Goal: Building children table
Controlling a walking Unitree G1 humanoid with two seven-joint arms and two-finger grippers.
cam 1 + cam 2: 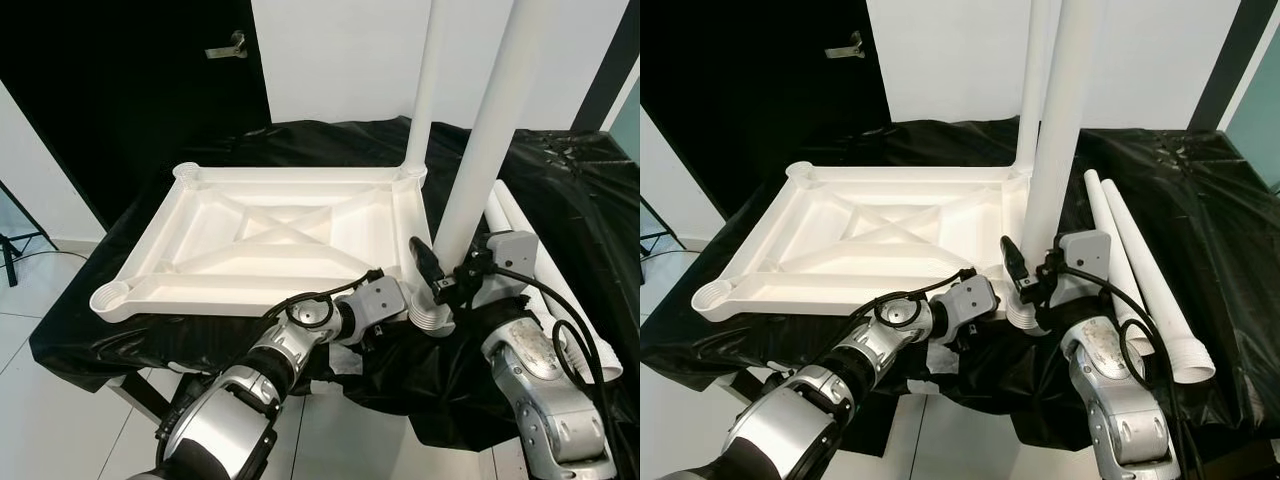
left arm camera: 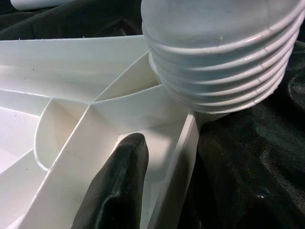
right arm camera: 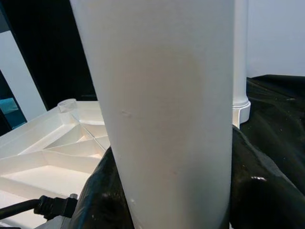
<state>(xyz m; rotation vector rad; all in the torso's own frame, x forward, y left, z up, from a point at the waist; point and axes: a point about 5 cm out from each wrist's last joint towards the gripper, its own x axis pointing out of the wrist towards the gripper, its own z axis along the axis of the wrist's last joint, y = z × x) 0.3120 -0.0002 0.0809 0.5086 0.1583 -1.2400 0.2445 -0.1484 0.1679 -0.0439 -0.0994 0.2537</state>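
The white table top (image 1: 160, 215) lies upside down on a black-draped surface, ribs facing up. One white leg (image 1: 425, 90) stands upright in its far right corner socket. My right gripper (image 1: 452, 275) is shut on a second upright leg (image 1: 480, 150). That leg's threaded end (image 1: 432, 320) sits at the table top's near right corner. My left gripper (image 1: 385, 295) holds the near right rim. One black finger (image 2: 119, 191) lies inside the ribbed corner, just under the threaded end (image 2: 219, 52). The other finger is hidden.
Two spare white legs (image 1: 1140, 270) lie on the black cloth (image 1: 1200, 200) to the right of the table top. A dark door (image 1: 130, 90) and a white wall stand behind. The cloth hangs over the near edge above a light tiled floor (image 1: 60, 420).
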